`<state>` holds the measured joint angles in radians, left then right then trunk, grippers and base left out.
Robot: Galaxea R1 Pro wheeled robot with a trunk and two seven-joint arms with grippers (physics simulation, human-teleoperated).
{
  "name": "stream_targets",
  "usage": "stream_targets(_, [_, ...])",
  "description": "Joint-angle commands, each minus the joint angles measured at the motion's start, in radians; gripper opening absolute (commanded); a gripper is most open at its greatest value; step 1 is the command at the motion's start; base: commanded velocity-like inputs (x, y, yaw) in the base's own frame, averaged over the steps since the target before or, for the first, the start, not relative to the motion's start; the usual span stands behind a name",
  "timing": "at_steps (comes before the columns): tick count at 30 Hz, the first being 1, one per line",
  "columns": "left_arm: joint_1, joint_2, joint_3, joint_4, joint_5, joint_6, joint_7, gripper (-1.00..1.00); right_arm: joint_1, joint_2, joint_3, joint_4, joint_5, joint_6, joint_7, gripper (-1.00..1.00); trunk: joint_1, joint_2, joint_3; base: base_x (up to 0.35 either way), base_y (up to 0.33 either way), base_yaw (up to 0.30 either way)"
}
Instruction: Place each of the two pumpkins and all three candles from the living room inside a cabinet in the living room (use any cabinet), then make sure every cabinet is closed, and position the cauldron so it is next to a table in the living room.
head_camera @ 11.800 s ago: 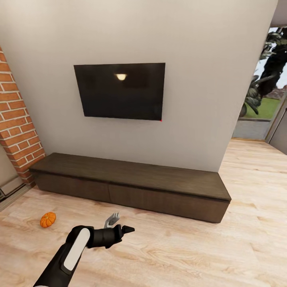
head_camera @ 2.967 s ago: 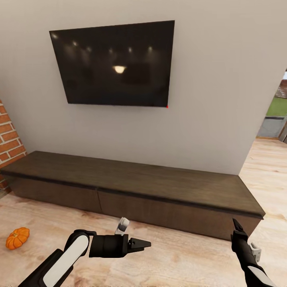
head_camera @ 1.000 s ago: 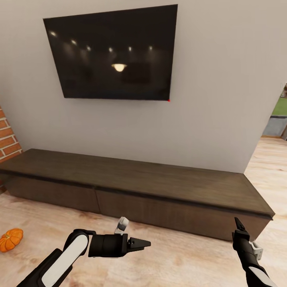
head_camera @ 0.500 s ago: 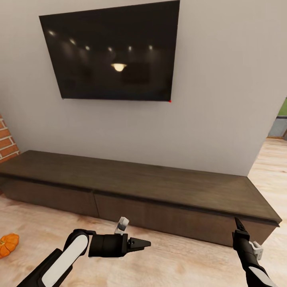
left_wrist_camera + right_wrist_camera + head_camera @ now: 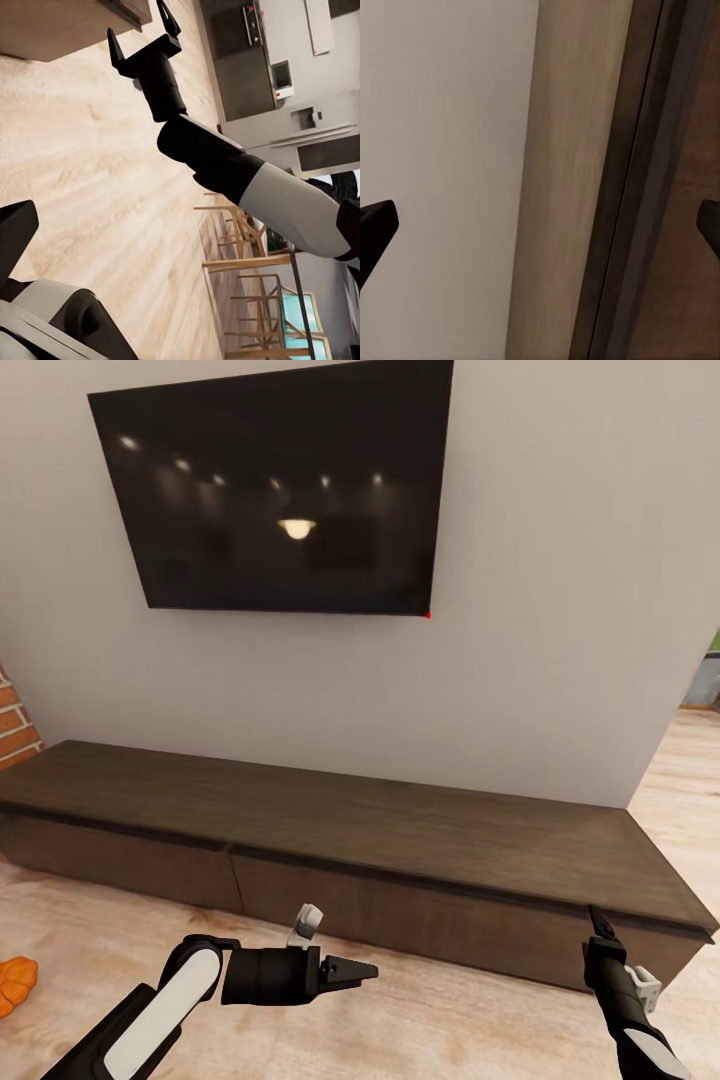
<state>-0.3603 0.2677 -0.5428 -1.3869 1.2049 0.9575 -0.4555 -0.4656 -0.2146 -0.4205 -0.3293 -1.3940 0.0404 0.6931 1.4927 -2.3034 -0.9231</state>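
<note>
Cabinet [image 5: 350,830] front closed, bare floor [image 5: 450,1010] before it; pumpkin [image 5: 14,982] at 9 o'clock edge — right gripper [image 5: 142,41] spread wide, empty; left gripper [image 5: 362,968] spread unclear.

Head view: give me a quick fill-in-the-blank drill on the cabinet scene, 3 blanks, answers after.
1. The pumpkin lies on the ____ at the picture's left edge, apart from the cabinet.
2. Mounted on the wall above the cabinet is a dark ____.
3. The right claw, seen from the left wrist view, has its fingers ____ and holds nothing; the left claw points toward the robot's right.

Missing words: floor; TV; open
</note>
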Motion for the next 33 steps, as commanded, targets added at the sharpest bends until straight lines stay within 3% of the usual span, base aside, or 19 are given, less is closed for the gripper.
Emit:
stream_targets(1, [-0.001,0.001,-0.001,0.0,-0.002,0.001,-0.005,1.0,-0.001,0.0,0.001,0.001,-0.01,0.004,0.004,1.0,0.0,0.0,-0.001,0.01,-0.003,0.0])
stream_targets(6, [-0.001,0.001,0.0,-0.005,-0.002,0.001,-0.005,1.0,-0.001,0.0,0.0,0.001,-0.01,0.003,0.003,1.0,0.0,0.0,-0.001,0.003,-0.001,0.0])
stream_targets(33, [0.0,0.002,0.0,-0.013,-0.002,0.001,-0.008,1.0,-0.001,-0.008,0.0,0.001,-0.013,0.012,0.024,1.0,0.103,-0.189,-0.086,0.0,0.0,0.0])
